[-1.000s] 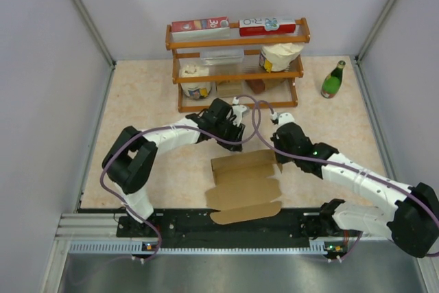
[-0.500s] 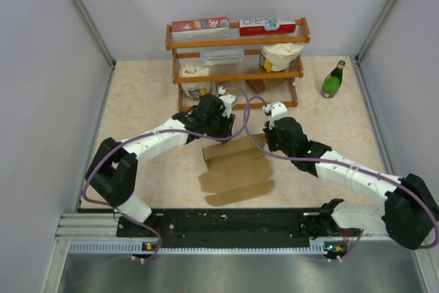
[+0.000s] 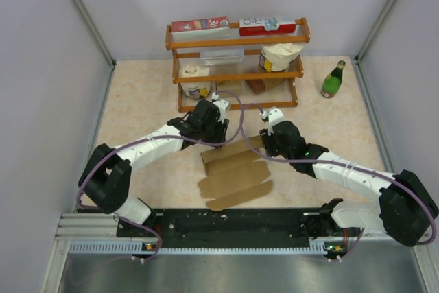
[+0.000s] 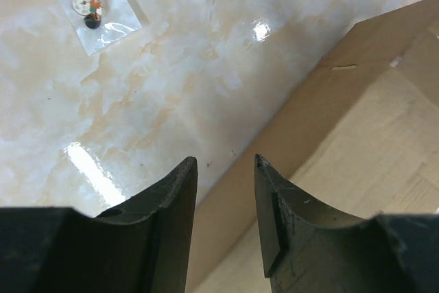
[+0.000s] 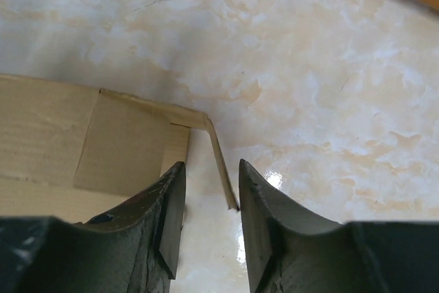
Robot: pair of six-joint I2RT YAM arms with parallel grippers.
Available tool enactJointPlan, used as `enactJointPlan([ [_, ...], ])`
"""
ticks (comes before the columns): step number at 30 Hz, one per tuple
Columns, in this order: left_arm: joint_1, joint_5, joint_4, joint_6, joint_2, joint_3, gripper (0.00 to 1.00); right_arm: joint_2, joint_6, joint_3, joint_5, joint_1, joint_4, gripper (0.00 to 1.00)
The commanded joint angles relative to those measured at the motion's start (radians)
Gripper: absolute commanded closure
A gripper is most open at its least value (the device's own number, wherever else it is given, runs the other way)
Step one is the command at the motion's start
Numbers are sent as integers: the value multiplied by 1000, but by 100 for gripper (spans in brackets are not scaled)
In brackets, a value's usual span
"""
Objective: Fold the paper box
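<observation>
Nudges paper box (image 3: 233, 169) leftward, unclamps right claw (image 5: 211, 166) — parted astride a flap (image 5: 218, 156); left claw (image 4: 225, 161) parted, empty. Early folding; next, pinch and crease.

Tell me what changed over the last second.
The cardboard slid left and a little farther from the arm bases. The left gripper and right gripper went left with it, the left arm drawing back. The right gripper opened, and its jaws now stand apart at a raised flap. The left gripper is open over the cardboard's edge. The shelf and bottle stayed put.
</observation>
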Motion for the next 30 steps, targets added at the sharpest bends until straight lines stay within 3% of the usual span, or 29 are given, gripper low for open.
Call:
enactJointPlan([
  [1,2,-48,-17,-11,-94,18,56,-57,42,3,11,-8,-6,63],
  [12,0,-79,-51,8,-219,23,56,-201,190,23,-25,-8,-95,65],
  [15,0,-34,-36,3,-232,3,62,-218,255,26,-61,-8,-94,71],
  [21,-13,-14,10,-52,-264,-55,82,-171,417,41,-79,-28,-55,86],
  [30,-30,-31,33,-66,-264,-109,91,-54,451,102,-134,-72,-6,94],
])
